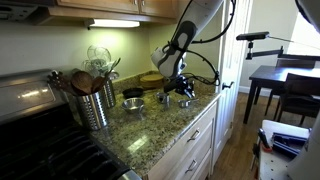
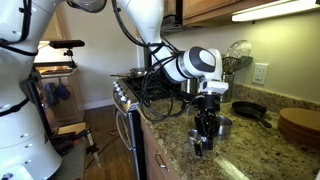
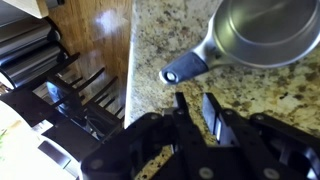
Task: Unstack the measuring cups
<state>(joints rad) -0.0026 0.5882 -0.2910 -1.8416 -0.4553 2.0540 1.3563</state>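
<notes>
In the wrist view we see a measuring cup (image 3: 265, 30) of shiny, smooth metal, round-bowled and mouth up on the speckled granite counter (image 3: 270, 105), its short handle (image 3: 190, 68) ending in a rounded grey tip. Its long axis runs diagonally, with the handle aimed at the counter's edge. The gripper (image 3: 196, 100) hangs just beside that handle tip, jaws a narrow gap apart, gripping nothing.

Warm strip (image 1: 112, 23) under the cabinets lights the counter (image 1: 150, 130); it blows out in both exterior views. Window (image 1: 305, 25) daylight is overexposed. Stove (image 1: 30, 120) side is dim. In the wrist view I get soft glare on the cup (image 3: 265, 30) and a dark, unfocused foreground. All frames are coarse.
</notes>
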